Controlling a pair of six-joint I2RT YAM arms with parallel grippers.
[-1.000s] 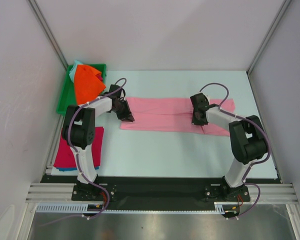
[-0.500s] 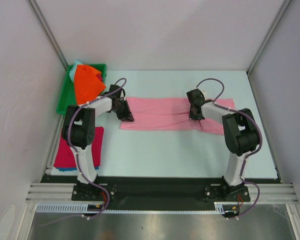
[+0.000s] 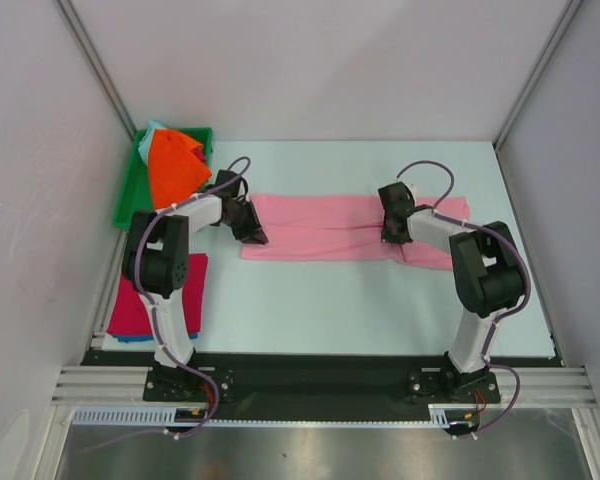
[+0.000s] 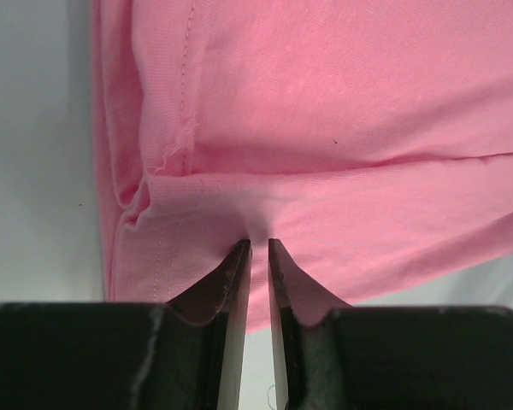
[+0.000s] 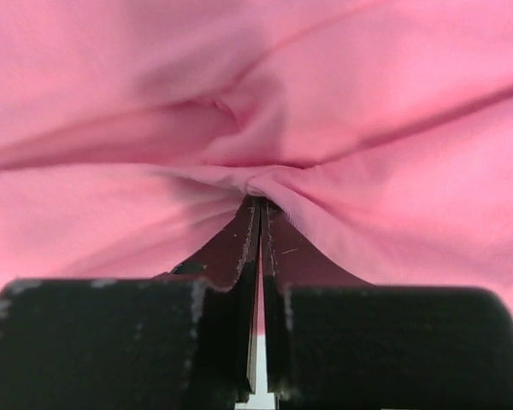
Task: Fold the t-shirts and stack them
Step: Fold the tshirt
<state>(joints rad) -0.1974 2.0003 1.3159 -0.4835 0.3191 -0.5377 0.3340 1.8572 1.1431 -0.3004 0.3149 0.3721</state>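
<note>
A pink t-shirt lies folded into a long strip across the middle of the table. My left gripper is at its left end. In the left wrist view the jaws are slightly apart over the pink cloth near the hem. My right gripper is on the right part of the strip. In the right wrist view it is shut on a raised fold of the pink cloth, which wrinkles around the tips.
A green tray at the back left holds a crumpled orange shirt over a teal one. A folded magenta shirt lies on something blue at the table's left edge, beside the left arm.
My right gripper has shifted slightly back and left on the pink shirt, and its arm has swung in closer. The left gripper has held still.
</note>
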